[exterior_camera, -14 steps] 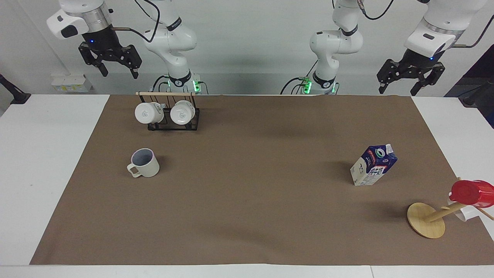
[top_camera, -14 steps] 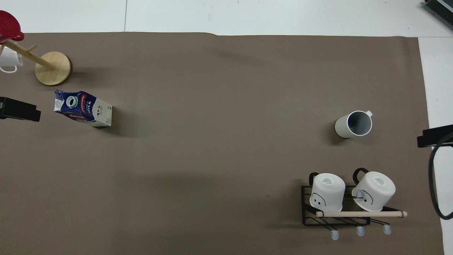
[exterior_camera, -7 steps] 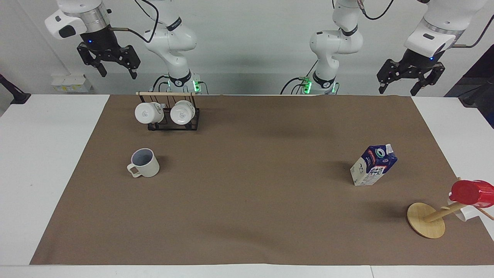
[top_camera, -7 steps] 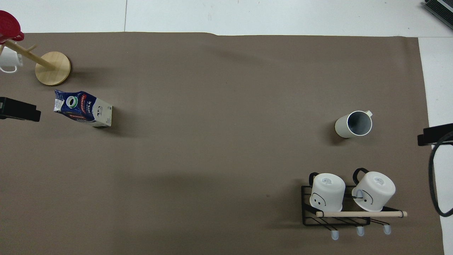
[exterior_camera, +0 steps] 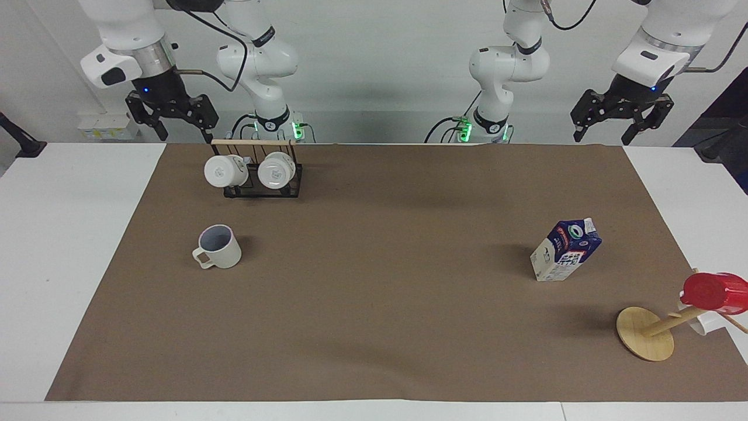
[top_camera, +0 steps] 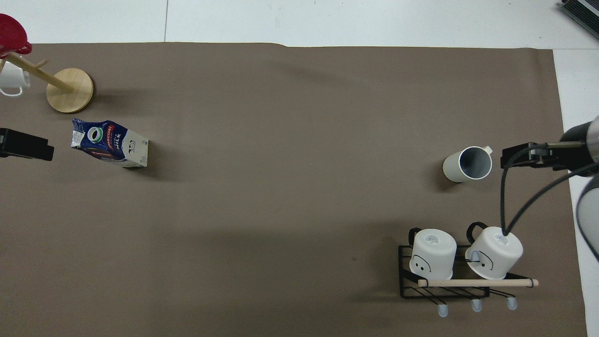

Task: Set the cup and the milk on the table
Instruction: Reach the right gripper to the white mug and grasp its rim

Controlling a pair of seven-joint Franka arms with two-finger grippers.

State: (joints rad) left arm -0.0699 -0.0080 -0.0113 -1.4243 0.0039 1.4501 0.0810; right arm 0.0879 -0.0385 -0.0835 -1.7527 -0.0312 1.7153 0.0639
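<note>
The cream cup (exterior_camera: 217,247) (top_camera: 468,164) stands upright on the brown mat (exterior_camera: 380,304) toward the right arm's end of the table (exterior_camera: 64,245). Nothing touches it. The blue and white milk (exterior_camera: 565,250) (top_camera: 110,142) carton stands on the mat toward the left arm's end. My right gripper (exterior_camera: 183,130) (top_camera: 529,157) hangs open and empty in the air over the mat's edge at the right arm's end, by the rack. My left gripper (exterior_camera: 602,133) (top_camera: 25,145) waits open and empty, high over the left arm's end.
A black wire rack (exterior_camera: 257,186) (top_camera: 407,281) with two white mugs lies nearer to the robots than the cup. A wooden mug tree (exterior_camera: 646,333) (top_camera: 70,89) carrying a red cup (exterior_camera: 716,291) and a white mug (top_camera: 11,79) stands farther out than the milk.
My right gripper has come down and moved in from the table's end toward the rack and the cup. The left arm, cup and milk have not moved.
</note>
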